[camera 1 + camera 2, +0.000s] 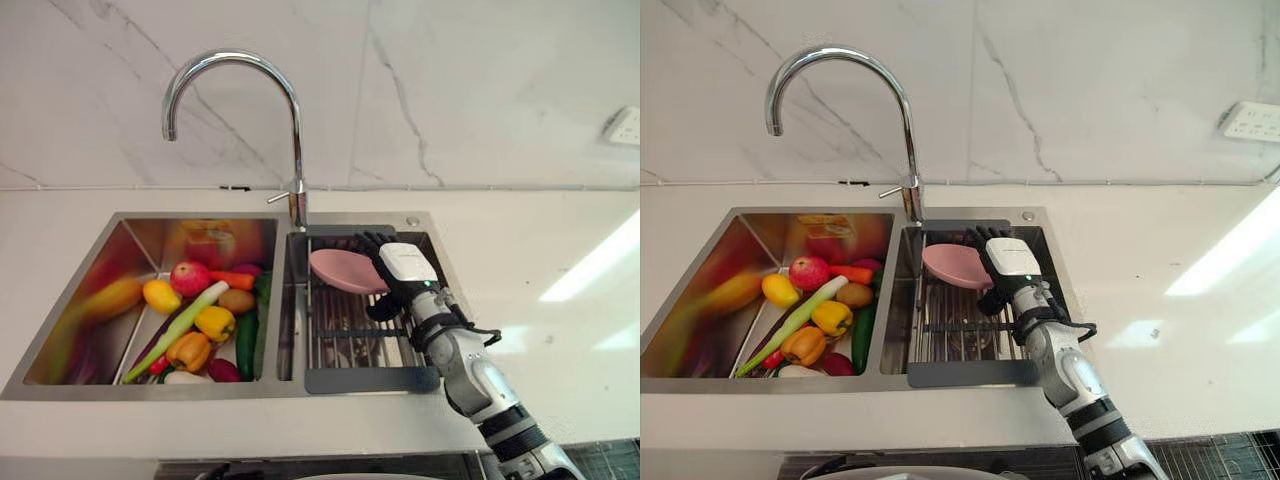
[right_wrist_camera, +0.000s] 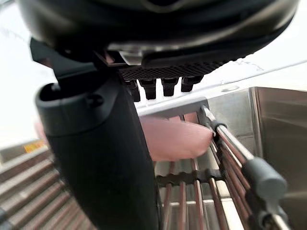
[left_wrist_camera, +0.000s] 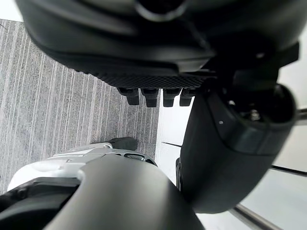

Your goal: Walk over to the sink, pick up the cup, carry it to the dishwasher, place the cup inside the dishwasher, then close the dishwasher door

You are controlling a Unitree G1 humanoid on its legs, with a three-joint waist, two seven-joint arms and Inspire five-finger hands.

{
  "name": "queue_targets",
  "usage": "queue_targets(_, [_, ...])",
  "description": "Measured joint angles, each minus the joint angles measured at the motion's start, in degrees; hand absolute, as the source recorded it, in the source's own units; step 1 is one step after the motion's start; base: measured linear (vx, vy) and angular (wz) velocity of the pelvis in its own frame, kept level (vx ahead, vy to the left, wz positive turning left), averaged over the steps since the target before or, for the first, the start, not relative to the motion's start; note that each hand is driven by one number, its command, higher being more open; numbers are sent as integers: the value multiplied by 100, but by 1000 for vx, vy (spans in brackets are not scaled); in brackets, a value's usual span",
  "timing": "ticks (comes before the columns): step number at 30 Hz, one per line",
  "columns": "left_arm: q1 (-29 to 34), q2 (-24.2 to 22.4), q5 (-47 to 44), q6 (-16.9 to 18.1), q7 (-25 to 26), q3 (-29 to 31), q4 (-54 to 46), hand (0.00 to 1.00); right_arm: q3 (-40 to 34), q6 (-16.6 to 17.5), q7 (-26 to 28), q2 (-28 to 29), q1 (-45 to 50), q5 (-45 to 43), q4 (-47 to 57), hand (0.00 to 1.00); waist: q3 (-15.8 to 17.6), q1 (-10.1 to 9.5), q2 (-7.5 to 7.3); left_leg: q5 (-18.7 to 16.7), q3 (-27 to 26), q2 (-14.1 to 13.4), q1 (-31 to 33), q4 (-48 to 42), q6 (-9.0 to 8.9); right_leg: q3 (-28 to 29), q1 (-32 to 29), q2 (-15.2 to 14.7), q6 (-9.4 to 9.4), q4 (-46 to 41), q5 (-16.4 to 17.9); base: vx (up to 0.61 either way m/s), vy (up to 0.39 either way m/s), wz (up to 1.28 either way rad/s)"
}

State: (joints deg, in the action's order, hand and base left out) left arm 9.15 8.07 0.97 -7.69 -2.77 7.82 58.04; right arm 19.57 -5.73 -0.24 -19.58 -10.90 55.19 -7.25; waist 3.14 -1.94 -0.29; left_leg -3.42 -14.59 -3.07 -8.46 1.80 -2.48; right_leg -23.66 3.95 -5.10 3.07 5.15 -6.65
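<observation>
Reaching over the wire rack [image 1: 345, 345] in the basin just right of the tap [image 1: 297, 140], the right robot hand [image 1: 405, 268] had its fingers straight and its thumb held apart, clasping nothing. The pink cup [image 1: 338, 270] lay on its side on that rack, below the tap's base and slightly to its right, just beside the hand's palm side; whether they touched could not be told. Left of the tap, the other basin held fruit and vegetables [image 1: 200, 320]. The left robot hand [image 3: 144, 48] hung over grey floor [image 3: 57, 96], fingers relaxed and empty.
</observation>
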Motion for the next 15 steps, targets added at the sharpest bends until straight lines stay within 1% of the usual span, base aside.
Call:
queue_targets(3, [1, 8, 0, -3, 2, -53, -31, 100, 165, -43, -204, 24, -172, 367, -314, 0, 10, -43, -5, 0, 21, 0, 3, 0, -1, -44, 8, -4, 2, 0, 1, -8, 6, 4])
queue_targets(5, [1, 5, 2, -2, 2, -52, -55, 100, 260, -111, -525, 85, -321, 567, -457, 0, 20, -56, -10, 1, 38, 0, 11, -2, -2, -77, 9, -5, 2, -1, 1, -9, 3, 3])
queue_targets(7, [30, 4, 2, -5, 2, -52, -121, 100, 271, -194, -881, 115, -371, 584, -483, 0, 22, -56, -13, 1, 49, 1, 13, -3, -2, -104, 12, -7, 2, -2, 1, -3, 3, 2])
queue_targets(8, [57, 11, 3, 1, 5, -51, -150, 100, 290, -214, -946, 86, -369, 573, -509, 0, 32, -40, -28, 1, 47, 1, 5, -4, -2, -132, 19, -7, 2, -2, 1, 0, 0, 0])
queue_targets(12, [62, 14, 6, 30, 5, -52, -155, 100, 362, -196, -1586, 78, -394, 571, -603, 0, 53, -38, -35, -6, 42, -2, 11, 0, -18, -178, 22, -9, 2, -5, 2, -22, 1, 0])
queue_targets(15, [70, 11, 4, 78, 8, -51, -162, 100, 373, -40, -1754, 82, -400, 521, -557, 0, 87, -51, -37, -7, 51, -2, 18, 6, -19, -194, 22, -10, 2, 0, 2, -15, 2, 3])
